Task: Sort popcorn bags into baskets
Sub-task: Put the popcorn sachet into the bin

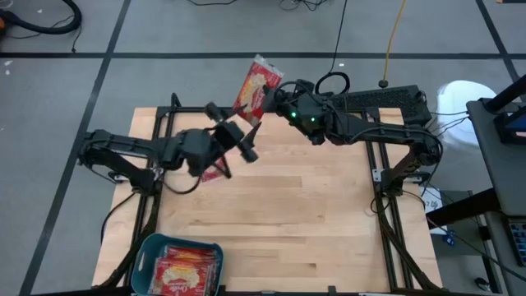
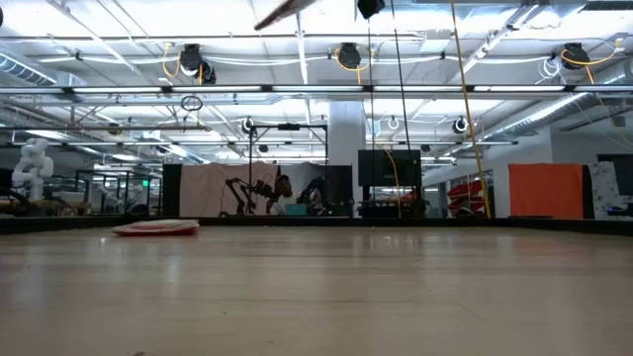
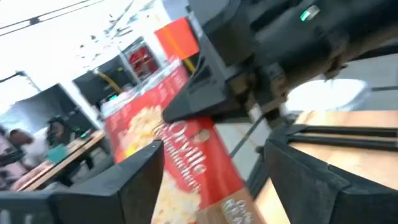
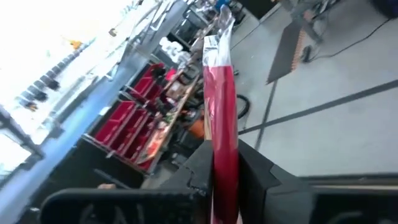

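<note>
Near the top centre of the high view the right claw (image 1: 265, 105) is clamped on a red popcorn bag (image 1: 256, 89), pinching it edge-on, as the right wrist view shows. The left claw (image 1: 244, 140) sits just below it in that frame with its fingers spread wide around the lower end of the same bag, gripping nothing.

This looks like a hand-over between the arms. To do it well, the left claw should close squarely on the flat of the bag and be seen to hold before the right one lets go; then the bag can travel to the teal basket (image 1: 148, 251) at the lower left of the frame, which already has bags (image 1: 182, 271) in it.

Another bag (image 1: 215, 172) lies on the wooden surface (image 1: 296, 214) under the left arm, mostly covered by it. In the low view it is only a thin red sliver at the left. That view cuts both claws off at its top edge. How many bags lie stacked in the basket is hard to make out.
</note>
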Controlling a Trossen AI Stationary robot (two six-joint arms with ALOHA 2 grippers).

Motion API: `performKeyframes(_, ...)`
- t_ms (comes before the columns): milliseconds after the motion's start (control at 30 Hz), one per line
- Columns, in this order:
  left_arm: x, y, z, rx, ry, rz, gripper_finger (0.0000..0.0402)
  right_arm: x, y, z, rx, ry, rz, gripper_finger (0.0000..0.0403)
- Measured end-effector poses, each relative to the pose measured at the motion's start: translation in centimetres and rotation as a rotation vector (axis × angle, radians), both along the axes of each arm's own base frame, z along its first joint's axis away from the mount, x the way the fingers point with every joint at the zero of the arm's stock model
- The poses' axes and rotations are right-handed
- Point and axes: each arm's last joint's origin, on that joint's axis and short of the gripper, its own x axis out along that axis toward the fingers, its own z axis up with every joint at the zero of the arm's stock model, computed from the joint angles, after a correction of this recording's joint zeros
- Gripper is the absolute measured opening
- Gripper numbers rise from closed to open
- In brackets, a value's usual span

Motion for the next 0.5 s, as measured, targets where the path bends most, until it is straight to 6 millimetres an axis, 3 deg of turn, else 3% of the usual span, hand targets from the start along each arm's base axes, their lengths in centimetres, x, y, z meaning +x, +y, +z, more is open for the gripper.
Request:
performKeyframes(200,0.4,1.4,-0.4,-0.016,0.019,0.009,0.0296,-1.1,-0.3,1.1,-0.046,0.018,-0.010,0.0026)
performKeyframes(400,0.4,1.6,-1.0,0.071,0.164,0.007,0.0277,-3.6,-0.6,3.1,-0.124,0.047,-0.066,0.0026)
performKeyframes(500,0.5,1.6,-1.1,0.157,0.255,0.000,0.0279,-5.0,-1.1,4.2,-0.089,-0.033,-0.102,0.0026)
